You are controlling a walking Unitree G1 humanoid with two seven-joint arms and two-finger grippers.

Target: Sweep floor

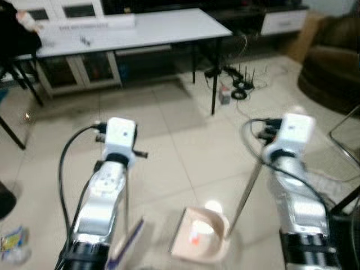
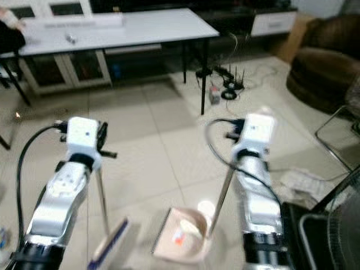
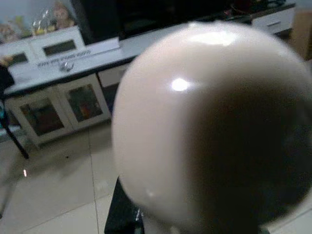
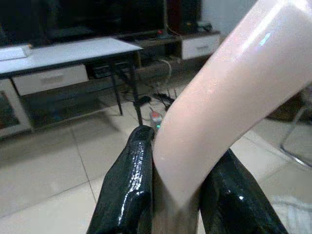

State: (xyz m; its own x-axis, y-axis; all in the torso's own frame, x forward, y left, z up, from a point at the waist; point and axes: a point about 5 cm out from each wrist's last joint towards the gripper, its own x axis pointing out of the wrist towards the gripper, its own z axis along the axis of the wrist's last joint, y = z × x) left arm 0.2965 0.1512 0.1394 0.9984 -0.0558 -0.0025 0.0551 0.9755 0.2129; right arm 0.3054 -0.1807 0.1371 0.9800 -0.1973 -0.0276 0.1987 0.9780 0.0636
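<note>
Right gripper (image 4: pixel 178 195): clamped on the pale pink handle of the dustpan; glossy black fingers (image 4: pixel 127 185) are pressed against both sides of it in the right wrist view.
Dustpan (image 1: pixel 199 233): a pale pink plastic pan on a thin metal pole, seen resting on the floor between the two arms, mouth turned toward the left arm; a small orange-red speck is seen inside it.
Dustpan pole (image 1: pixel 247 191): slanted up from the pan to the right arm.
Left gripper (image 3: pixel 122 214): it cannot be told whether the fingers are apart or together; the rounded pale pink knob (image 3: pixel 209 126) of the broom sits right in front of the wrist camera, hiding them.
Broom (image 1: pixel 127 242): a thin metal stick hanging down below the left arm, ending in a flat head with purple bristles, low over the floor just beside the dustpan.
Floor (image 1: pixel 163 140): glossy light beige tiles.
Table (image 1: pixel 146 28): long, white-topped, on black legs, standing well apart from the arms at the far side of the room.
Cables (image 1: pixel 236 76): a dark tangle lying on the floor near the table leg.
Sofa (image 1: pixel 332 62): dark brown, seen at the far right.
</note>
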